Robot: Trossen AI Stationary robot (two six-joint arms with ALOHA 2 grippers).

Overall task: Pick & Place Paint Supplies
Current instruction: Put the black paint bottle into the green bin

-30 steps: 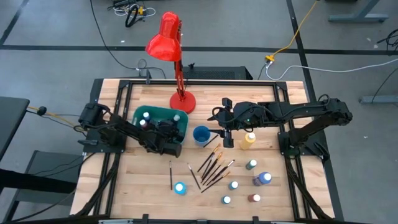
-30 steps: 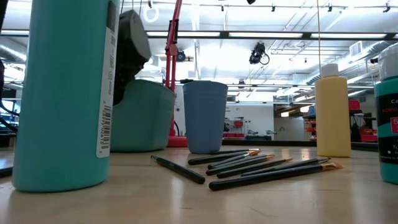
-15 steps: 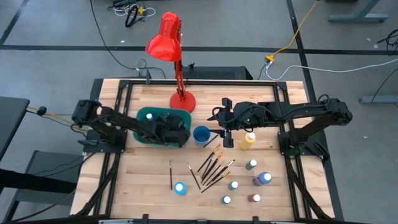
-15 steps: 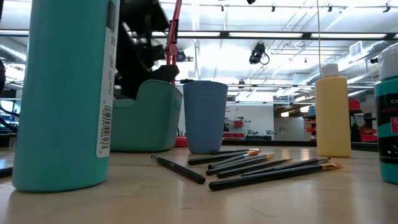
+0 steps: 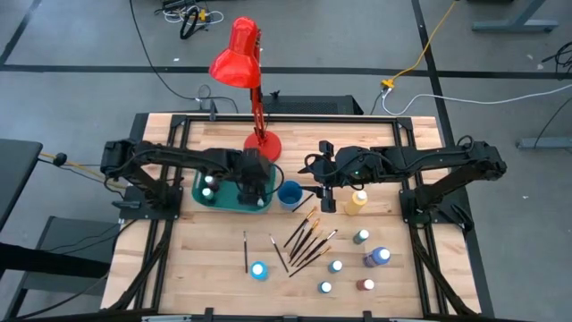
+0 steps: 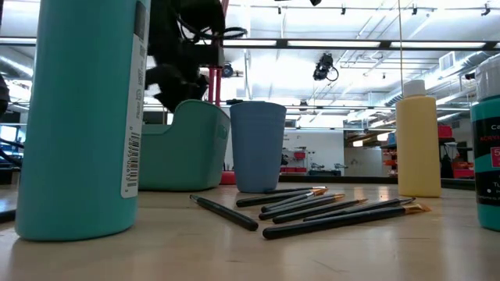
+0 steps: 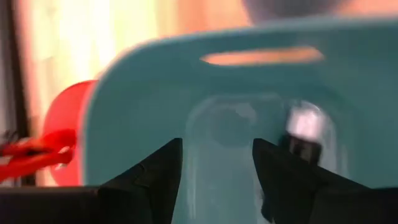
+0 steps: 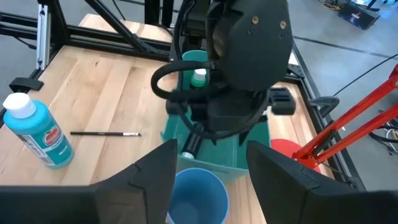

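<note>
Wooden tabletop (image 5: pixel 214 259) under a red lamp (image 5: pixel 241 54), grey floor all round. High view alone gives the whole layout: teal bin (image 5: pixel 202 166), blue cup (image 5: pixel 289 193) just beside it, loose supplies toward the near edge. Low view adds only the teal bottle (image 6: pixel 82 117) looming close, and the yellow bottle (image 6: pixel 418 139) upright beyond the brushes (image 6: pixel 312 207).

Count from above: six small capped bottles on the table (one teal (image 5: pixel 258 269) apart, five clustered (image 5: pixel 357 264)), one yellow bottle, three caps visible in the bin (image 5: pixel 209 185); brushes about eight, overlapping, exact number unclear.

Left gripper (image 7: pixel 217 165) is reached across over the bin, fingers spread, nothing between them. Right gripper (image 8: pixel 208 168) hovers near the cup and yellow bottle, fingers spread, holding nothing.
</note>
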